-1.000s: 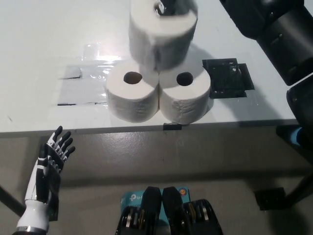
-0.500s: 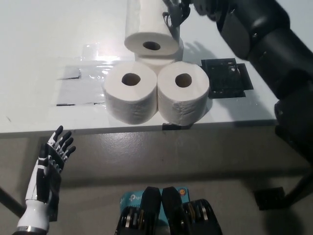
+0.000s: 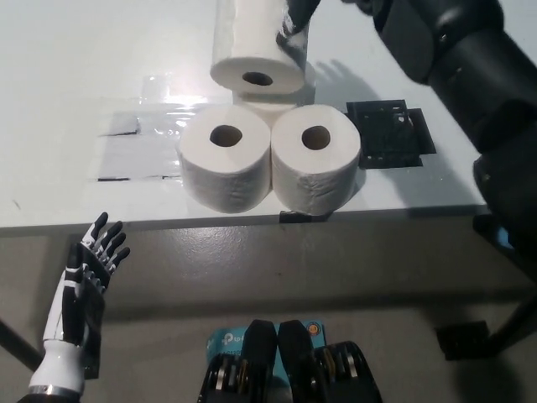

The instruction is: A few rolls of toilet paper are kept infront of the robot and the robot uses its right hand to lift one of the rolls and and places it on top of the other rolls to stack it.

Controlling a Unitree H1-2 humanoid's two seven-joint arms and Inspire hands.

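Two white toilet paper rolls stand side by side near the table's front edge, the left roll (image 3: 226,164) and the right roll (image 3: 316,164), cores facing me. Behind them a third roll (image 3: 270,106) is mostly hidden. A fourth roll (image 3: 252,50) lies on top of the others, its core facing me and its far end cut off by the picture's top. My black right hand (image 3: 296,18) comes in from the upper right and lies against the top roll's right side; most of it is out of frame. My white left hand (image 3: 88,281) rests open at the lower left, below the table.
A black flat plate (image 3: 391,134) lies on the white table (image 3: 67,75) just right of the rolls. A shiny taped patch (image 3: 138,138) lies to their left. The table's front edge (image 3: 126,225) runs across the middle, with floor below it.
The lifted roll has come down from upright in the air to lying on its side on top of the other rolls. My right hand stays beside it. The left hand is unmoved.
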